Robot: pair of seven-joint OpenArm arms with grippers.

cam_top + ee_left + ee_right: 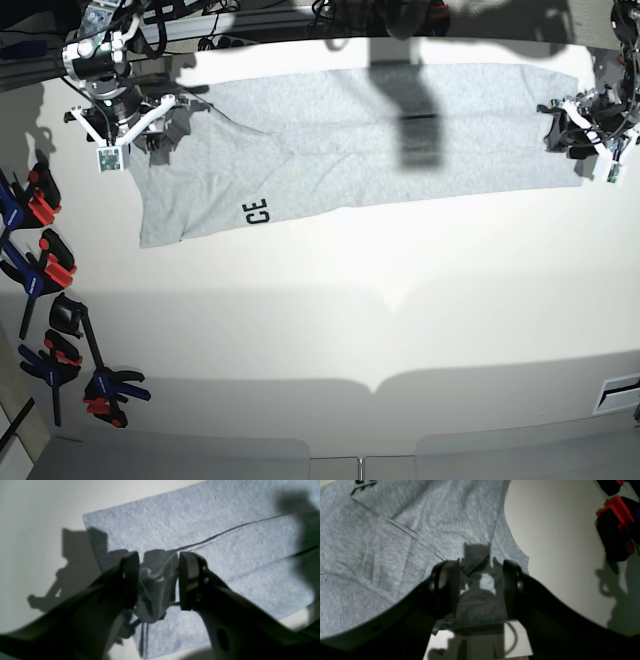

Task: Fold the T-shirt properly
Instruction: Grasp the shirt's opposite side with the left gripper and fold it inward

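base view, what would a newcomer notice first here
A long grey T-shirt stretches across the far side of the white table, with black letters "CE" at its near-left edge. The right end effector and left end effector sit at opposite ends. Red-and-blue clamps line the left edge.

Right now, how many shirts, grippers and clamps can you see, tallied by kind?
T-shirt: 1
Grippers: 2, the left gripper and the right gripper
Clamps: about 5; they overlap, so the count is unsure
Total: about 8
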